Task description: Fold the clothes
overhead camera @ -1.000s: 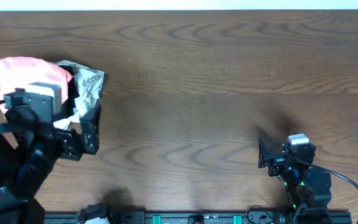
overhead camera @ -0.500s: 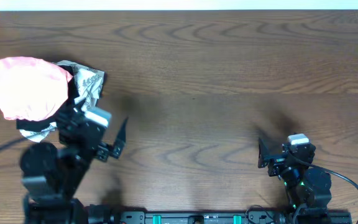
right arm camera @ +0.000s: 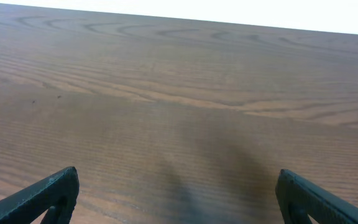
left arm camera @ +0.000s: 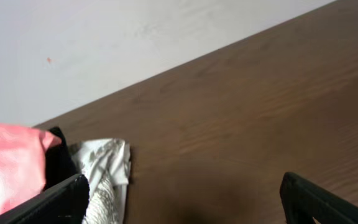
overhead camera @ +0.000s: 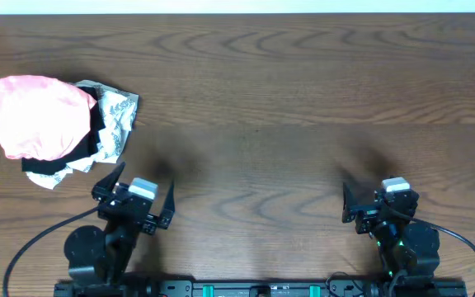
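The salmon-pink T-shirt [overhead camera: 41, 115] lies folded in a bundle at the far left of the table, on top of other cloth; its lettering is hidden. It also shows at the left edge of the left wrist view [left arm camera: 8, 165]. My left gripper [overhead camera: 138, 191] is open and empty near the front edge, below and to the right of the bundle; its fingers [left arm camera: 182, 199] frame bare wood. My right gripper [overhead camera: 368, 202] is open and empty at the front right, its fingers [right arm camera: 179, 196] over bare wood.
A black garment [overhead camera: 60, 161] and a white cloth with grey pattern [overhead camera: 118, 111] lie under and beside the pink shirt. The white cloth also shows in the left wrist view [left arm camera: 104, 171]. A pale wall rises behind the table's far edge [left arm camera: 166, 65].
My left arm has drawn back from the pink bundle toward the front edge, leaving the shirt lying on the pile. The right arm has not moved.
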`<act>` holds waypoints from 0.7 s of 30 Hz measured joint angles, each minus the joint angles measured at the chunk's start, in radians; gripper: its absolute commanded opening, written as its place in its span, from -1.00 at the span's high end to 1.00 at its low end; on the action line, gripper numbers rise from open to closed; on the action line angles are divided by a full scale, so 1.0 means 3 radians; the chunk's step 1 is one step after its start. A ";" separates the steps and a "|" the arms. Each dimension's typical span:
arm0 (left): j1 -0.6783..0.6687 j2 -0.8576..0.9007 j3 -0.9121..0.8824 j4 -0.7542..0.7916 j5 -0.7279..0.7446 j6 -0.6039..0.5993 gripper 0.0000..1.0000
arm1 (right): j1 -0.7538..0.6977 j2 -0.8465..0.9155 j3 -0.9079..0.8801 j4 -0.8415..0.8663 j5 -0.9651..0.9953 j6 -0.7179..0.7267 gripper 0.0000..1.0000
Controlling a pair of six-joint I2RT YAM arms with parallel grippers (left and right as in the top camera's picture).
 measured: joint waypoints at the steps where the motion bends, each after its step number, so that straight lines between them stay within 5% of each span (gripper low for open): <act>1: -0.0011 -0.0061 -0.0065 0.0037 -0.0019 -0.0001 -0.96 | 0.0000 0.0000 0.0000 0.0000 0.0000 0.0000 -0.99; 21: -0.0034 -0.0435 -0.0894 0.0525 -0.0167 -0.0031 -0.96 | 0.0000 0.0000 0.0000 0.0001 0.0000 -0.0001 -0.98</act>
